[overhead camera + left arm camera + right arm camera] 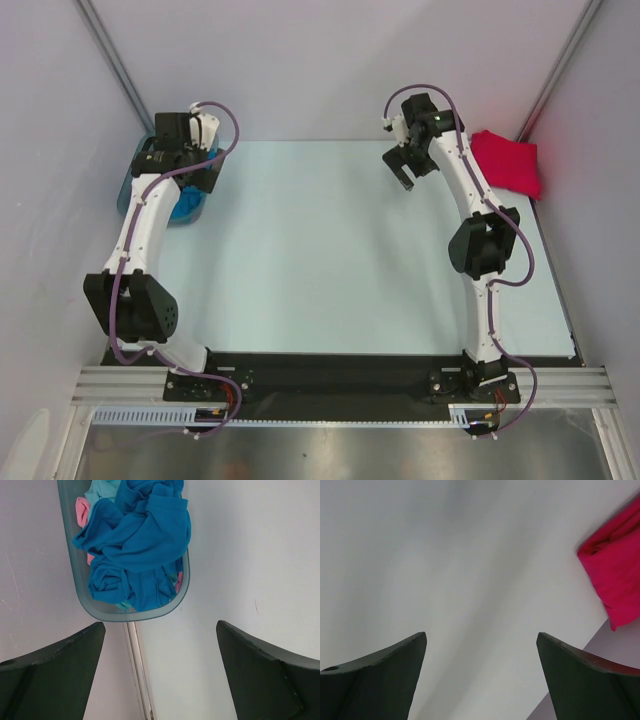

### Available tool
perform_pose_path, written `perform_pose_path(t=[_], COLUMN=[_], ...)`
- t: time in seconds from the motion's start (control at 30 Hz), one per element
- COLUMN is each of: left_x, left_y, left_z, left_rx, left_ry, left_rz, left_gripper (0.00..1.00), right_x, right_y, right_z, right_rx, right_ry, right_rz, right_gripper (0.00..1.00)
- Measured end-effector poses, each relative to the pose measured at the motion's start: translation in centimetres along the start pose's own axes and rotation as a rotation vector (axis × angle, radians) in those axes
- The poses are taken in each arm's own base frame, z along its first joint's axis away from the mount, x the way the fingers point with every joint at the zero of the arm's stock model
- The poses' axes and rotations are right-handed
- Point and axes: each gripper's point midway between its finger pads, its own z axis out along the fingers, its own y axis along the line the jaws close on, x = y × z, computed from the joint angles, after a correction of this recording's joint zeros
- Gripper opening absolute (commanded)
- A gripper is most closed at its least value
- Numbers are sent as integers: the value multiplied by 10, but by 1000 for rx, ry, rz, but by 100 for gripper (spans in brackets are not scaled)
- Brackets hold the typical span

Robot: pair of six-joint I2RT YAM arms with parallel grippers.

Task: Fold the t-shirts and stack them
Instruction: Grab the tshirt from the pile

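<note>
Pale table [330, 260], white walls around it. Top view: left gripper [192, 138] hangs over the grey-blue bin [130, 185] at the far left corner. Right gripper [405, 168] hangs above bare table, near the red t-shirt [507, 162] lying at the far right corner.

Left wrist view: jaws spread wide, nothing between them. Deep blue t-shirt [140, 535] sits crumpled on top in the bin, with the pink t-shirt [82, 507] and turquoise t-shirt [102, 487] wedged under it. Watch that tangle: pinch too deep and you'll likely lift two shirts at once, or drag the bin, which sits right at the table edge.

Right wrist view: jaws spread, empty, red t-shirt off at the frame's right. Swing that arm carelessly and you could shove it off the corner.
</note>
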Motion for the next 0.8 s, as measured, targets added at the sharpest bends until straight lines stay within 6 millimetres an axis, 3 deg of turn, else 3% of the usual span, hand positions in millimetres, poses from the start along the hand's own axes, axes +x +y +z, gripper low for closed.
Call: perform_pose_path(t=[0.37, 0.5, 0.57, 0.8], left_x=[-4, -10, -13, 4], left_y=[10, 27, 41, 73], left_z=[0, 8, 23, 110], left_rx=[-43, -61, -71, -118], left_ry=[-12, -20, -15, 86], left_rz=[-2, 15, 5, -35], left_gripper=[100, 100, 100, 100], right_x=[5, 9, 9, 12], right_y=[1, 2, 2, -10], right_z=[4, 7, 7, 8], right_rx=[14, 10, 9, 54], right_ry=[25, 42, 42, 54], right_rz=[-10, -29, -38, -47], right_gripper=[100, 100, 100, 100])
